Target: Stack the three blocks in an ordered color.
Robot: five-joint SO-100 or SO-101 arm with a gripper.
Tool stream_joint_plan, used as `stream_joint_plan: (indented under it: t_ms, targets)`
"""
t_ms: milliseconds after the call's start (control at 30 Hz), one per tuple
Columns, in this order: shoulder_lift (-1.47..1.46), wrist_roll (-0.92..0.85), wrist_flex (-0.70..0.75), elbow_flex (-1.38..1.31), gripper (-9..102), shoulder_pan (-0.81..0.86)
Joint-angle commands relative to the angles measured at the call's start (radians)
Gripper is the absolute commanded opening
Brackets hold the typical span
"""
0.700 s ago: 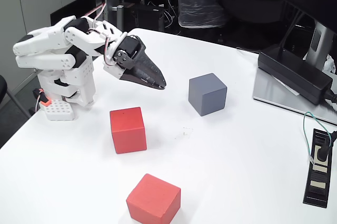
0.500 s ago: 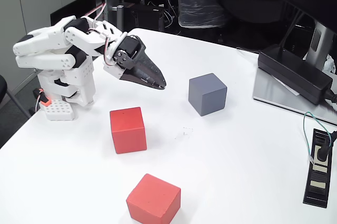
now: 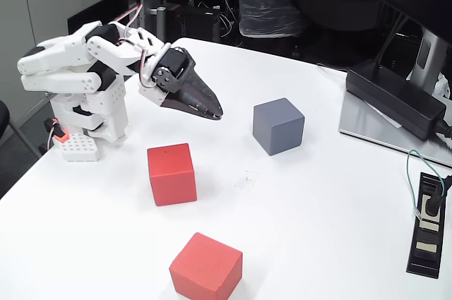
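Observation:
Three cubes sit apart on the white table (image 3: 318, 194). A red block (image 3: 171, 173) stands left of centre. A second red block (image 3: 206, 267) lies near the front edge. A slate grey block (image 3: 279, 126) is further back, right of centre. My gripper (image 3: 216, 113) hovers above the table, folded close to the white arm base (image 3: 85, 116). Its dark fingers are shut with nothing between them. The tip points toward the grey block and hangs above and behind the nearer red block, touching neither.
A black power brick (image 3: 399, 99) lies on a grey laptop-like slab at the right edge. A black power strip (image 3: 428, 224) with a green cable lies at the right front. Dark cluttered equipment stands beyond the table's far edge.

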Motion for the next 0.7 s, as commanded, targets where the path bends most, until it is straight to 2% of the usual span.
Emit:
stream_joint_plan:
  t_ms: [0,667]
  targets:
    - [0.003,0.0,-0.017,-0.008,0,0.003]
    - [0.003,0.0,-0.015,-0.008,-1,-0.008]
